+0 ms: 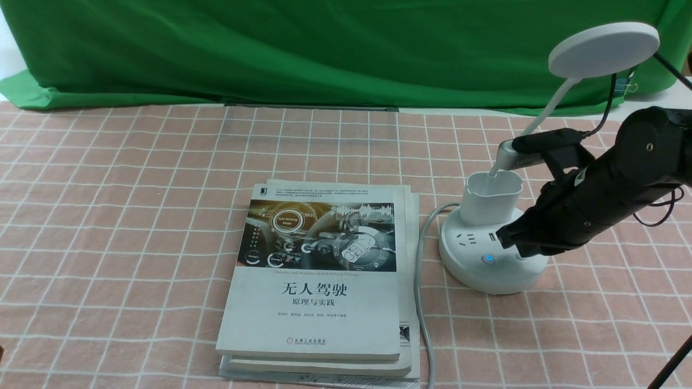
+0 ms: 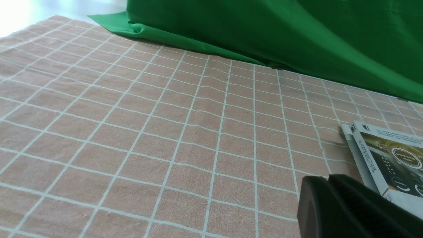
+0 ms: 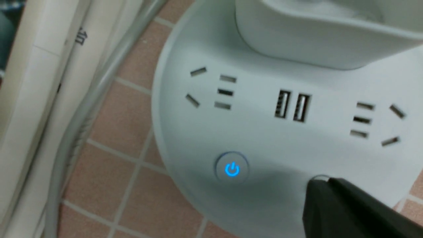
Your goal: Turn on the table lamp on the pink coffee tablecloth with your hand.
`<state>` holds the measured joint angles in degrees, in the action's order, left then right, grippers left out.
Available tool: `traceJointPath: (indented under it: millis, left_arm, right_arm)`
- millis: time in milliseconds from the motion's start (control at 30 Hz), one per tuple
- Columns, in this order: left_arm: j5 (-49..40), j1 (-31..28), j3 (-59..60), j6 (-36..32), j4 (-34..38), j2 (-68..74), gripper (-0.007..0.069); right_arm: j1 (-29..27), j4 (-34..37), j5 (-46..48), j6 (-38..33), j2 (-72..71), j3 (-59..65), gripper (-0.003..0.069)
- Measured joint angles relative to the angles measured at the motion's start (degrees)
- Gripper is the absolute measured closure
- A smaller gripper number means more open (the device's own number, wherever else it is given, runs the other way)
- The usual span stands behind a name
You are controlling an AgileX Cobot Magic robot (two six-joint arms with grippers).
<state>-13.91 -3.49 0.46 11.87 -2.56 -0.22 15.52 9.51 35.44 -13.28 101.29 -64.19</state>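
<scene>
Lamp (image 1: 489,216) stands on cloth (image 1: 135,178), right of books (image 1: 319,281). R gripper (image 1: 512,244), jaws closed & empty, has its tip over 2nd btn (image 3: 318,178), just right of lit pwr btn (image 3: 232,169); contact unclear. Press looks angled down. L gripper (image 2: 330,205) is well off, closed & empty.

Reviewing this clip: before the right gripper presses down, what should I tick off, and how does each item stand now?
1. Right gripper shut to one tip: ok.
2. Tip at the second button, beside the blue-lit power button, not on it: ok.
3. Table lamp upright on the pink coffee tablecloth: ok.
4. Lamp head lit: not ok, no glow shows.
5. Book stack and grey cable clear of the tip: ok.
6. Left gripper away from the lamp: ok.
</scene>
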Motion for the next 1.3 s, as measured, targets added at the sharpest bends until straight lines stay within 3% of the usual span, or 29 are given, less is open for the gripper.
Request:
traceJointPath:
  millis: [633, 967, 1300]
  left_arm:
    - [0.0, 0.0, 0.0, -0.04, 0.0, 0.0, 0.0606]
    - [0.0, 0.0, 0.0, -0.04, 0.0, 0.0, 0.0606]
    - [0.0, 0.0, 0.0, -0.04, 0.0, 0.0, 0.0606]
  right_arm:
    - [-0.1, 0.0, -0.69, -0.11, 1.56, -0.46, 0.0626]
    - [-0.1, 0.05, 4.01, 0.1, -11.86, 2.25, 0.0626]
    - [-0.1, 0.05, 3.96, 4.1, -31.05, 19.04, 0.0626]
